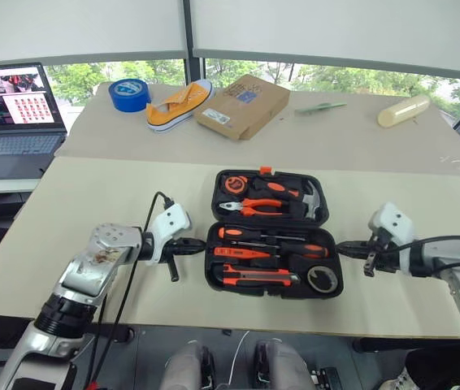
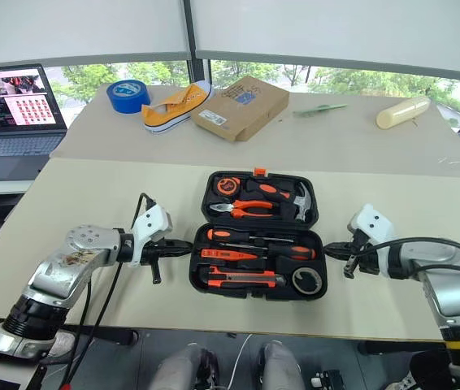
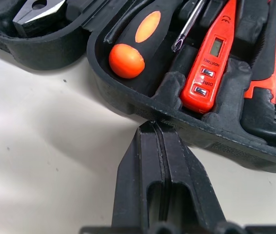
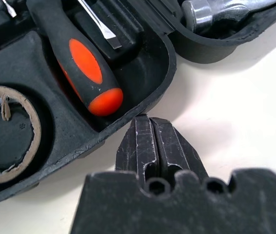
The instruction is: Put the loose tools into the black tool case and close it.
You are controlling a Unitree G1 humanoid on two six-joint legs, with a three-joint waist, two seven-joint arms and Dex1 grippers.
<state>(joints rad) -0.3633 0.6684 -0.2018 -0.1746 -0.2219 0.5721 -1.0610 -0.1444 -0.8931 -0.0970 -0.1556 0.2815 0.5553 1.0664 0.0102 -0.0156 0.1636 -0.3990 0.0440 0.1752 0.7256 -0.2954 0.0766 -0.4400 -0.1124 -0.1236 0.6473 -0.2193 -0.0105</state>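
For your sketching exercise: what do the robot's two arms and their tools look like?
Both arms are silver-grey metal with black joint bands and white wrist housings. Black cables loop along each. The left tool and right tool each have two black fingers; the left forearm has brownish scuffs.

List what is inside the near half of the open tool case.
The case's near half holds two screwdrivers, a tester, a utility knife and a tape roll, each in a recess. Anything beneath them is hidden.
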